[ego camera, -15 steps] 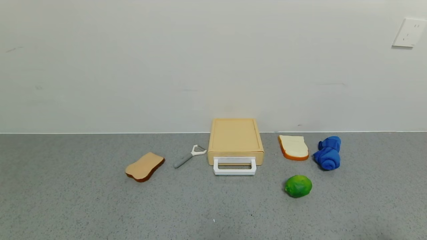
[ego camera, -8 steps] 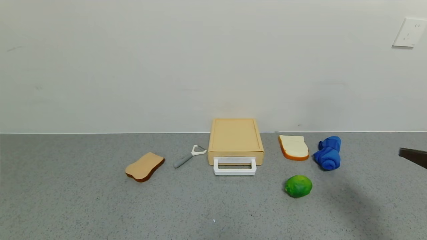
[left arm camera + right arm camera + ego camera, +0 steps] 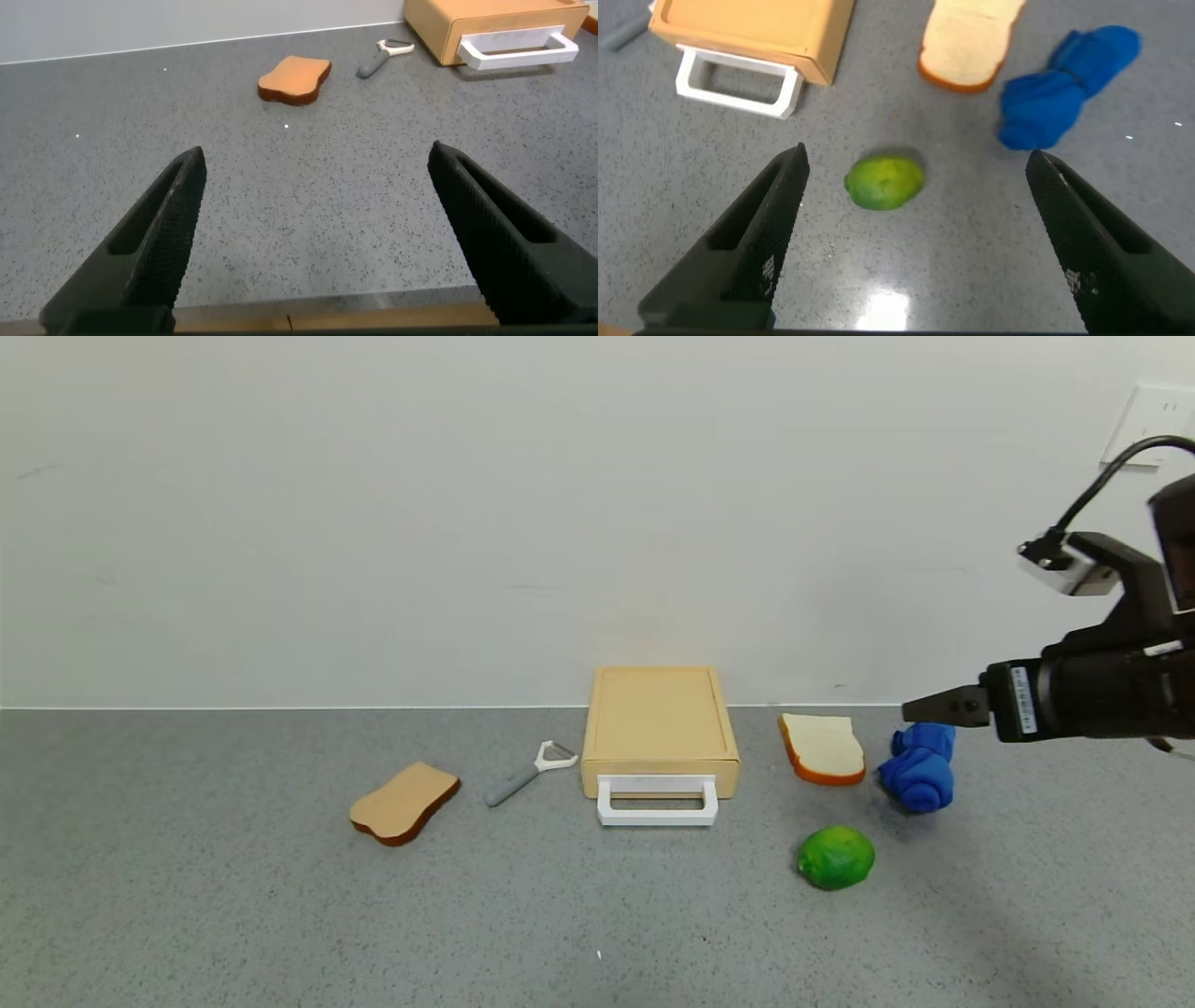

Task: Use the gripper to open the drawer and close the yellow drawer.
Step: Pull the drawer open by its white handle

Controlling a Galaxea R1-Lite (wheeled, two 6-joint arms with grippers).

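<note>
The yellow drawer (image 3: 658, 719) is a flat pale tan box against the back wall at the table's middle. Its tray is pushed in and its white loop handle (image 3: 657, 816) points toward me. It also shows in the right wrist view (image 3: 752, 28) and the left wrist view (image 3: 486, 19). My right gripper (image 3: 920, 709) is open and empty. It hovers above the table to the right of the drawer, over the blue cloth, and in its wrist view (image 3: 917, 154) it frames the lime. My left gripper (image 3: 317, 151) is open and empty, well above the table's front left, far from the drawer.
A brown bread slice (image 3: 404, 802) and a peeler (image 3: 527, 773) lie left of the drawer. A white bread slice (image 3: 822, 749), a rolled blue cloth (image 3: 920, 770) and a green lime (image 3: 836, 857) lie to its right. A wall outlet (image 3: 1144, 420) is at the far right.
My right arm has come into the head view from the right edge and moved left, its fingertips now above the blue cloth. The drawer and other objects have not moved.
</note>
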